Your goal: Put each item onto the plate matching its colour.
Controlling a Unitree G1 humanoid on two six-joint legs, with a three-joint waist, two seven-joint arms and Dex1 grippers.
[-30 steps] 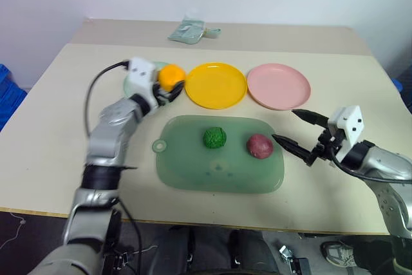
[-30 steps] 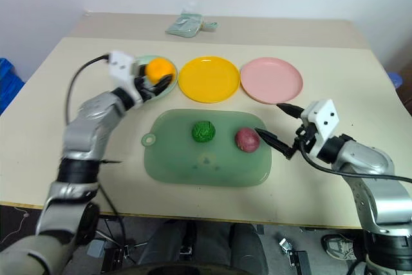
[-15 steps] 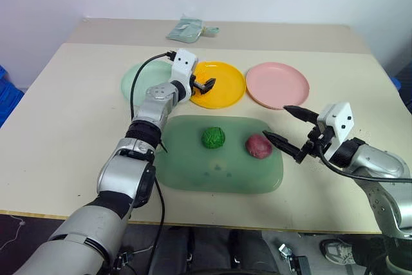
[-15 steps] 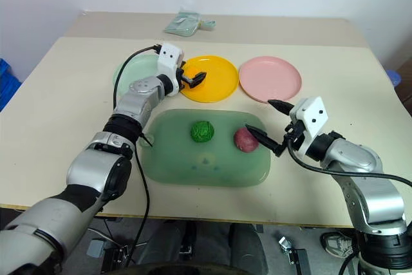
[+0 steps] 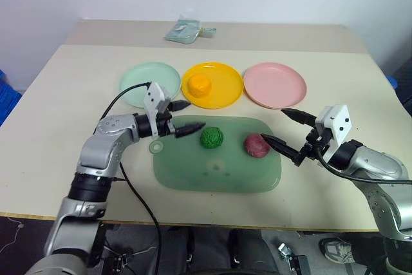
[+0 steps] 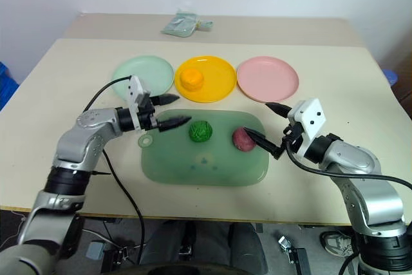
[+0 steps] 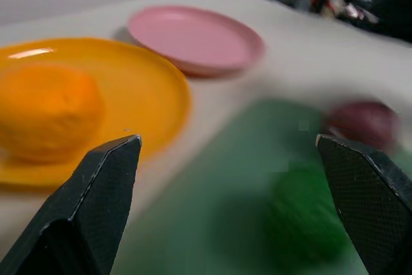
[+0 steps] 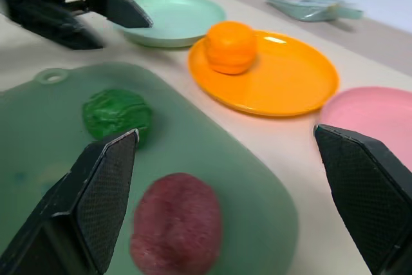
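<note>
My left claw (image 5: 182,116) stands wide open and empty, its two black fingers pointing roughly level and toward my right. The left forearm is bent in from the elbow, a black cable looping off the wrist. My right claw (image 5: 282,132) is likewise spread wide with nothing between its fingers; they point level and toward my left, so the two claws face each other, well apart. The right forearm runs in from the lower right, its white wrist housing uppermost behind the fingers.
</note>
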